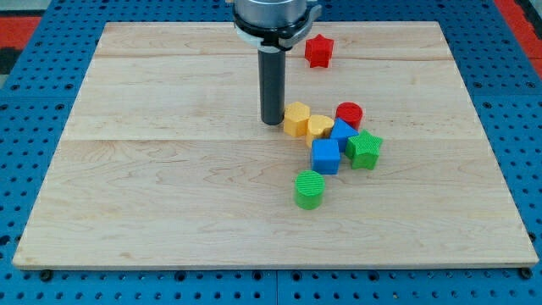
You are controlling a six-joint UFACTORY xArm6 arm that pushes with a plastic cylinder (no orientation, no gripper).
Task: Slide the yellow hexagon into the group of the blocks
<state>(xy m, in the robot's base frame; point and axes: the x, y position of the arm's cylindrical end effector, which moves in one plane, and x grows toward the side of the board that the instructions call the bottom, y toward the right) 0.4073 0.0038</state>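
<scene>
Our bare rod's tip [272, 122] presses beside the yellow hexagon [296, 119], nudging it rightward into the cluster, nearly done.

A robotics lab bench: a pale wooden board [169, 169] lies on a blue perforated mounting plate [34, 127], with red matting showing at one and eleven o'clock. A dark robot rod [272, 85] hangs at twelve o'clock over small coloured plastic test blocks.
</scene>
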